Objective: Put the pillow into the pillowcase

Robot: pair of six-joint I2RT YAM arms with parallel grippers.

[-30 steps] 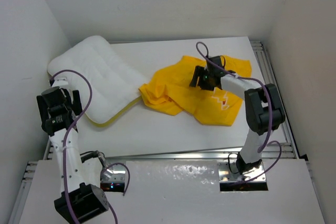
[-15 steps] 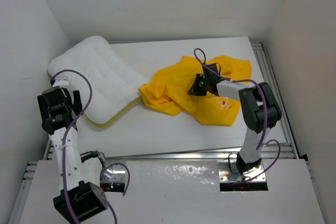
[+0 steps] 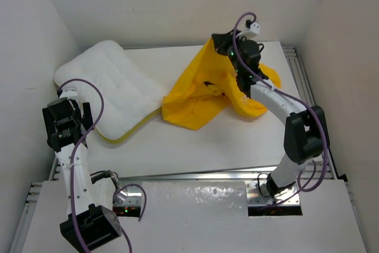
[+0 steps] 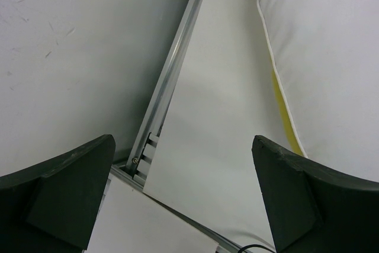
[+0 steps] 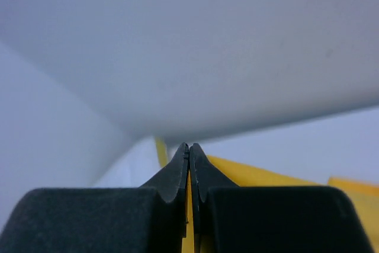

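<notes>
1. Your right gripper (image 3: 218, 42) is clamped shut on a pinch of the pillowcase (image 3: 198, 96), high over the far side of the table (image 3: 177, 152). The yellow cloth hangs from it like a tent, with its lower folds resting on the table. The wrist view shows the fingers meeting with only a sliver of yellow between them. The bite looks thin, so a quick swing could pull the cloth free.
2. You cannot tell from these views whether that pinch takes one layer or both. If it takes both, the mouth is held shut and nothing will go in.
3. The pillow (image 3: 109, 84) lies flat at the far left, outside the pillowcase, with one corner just beside the lowest yellow fold. If you drag the hanging cloth across, it could snag on that corner and bunch up.
4. Your left gripper (image 4: 182, 146) is spread wide and empty, over the table's left edge between the pillow and the rail (image 4: 172, 81). The pillow looks soft and puffy. A shallow grab may catch only its skin and slip off, and a push could jam it against the wall (image 4: 71, 39).
</notes>
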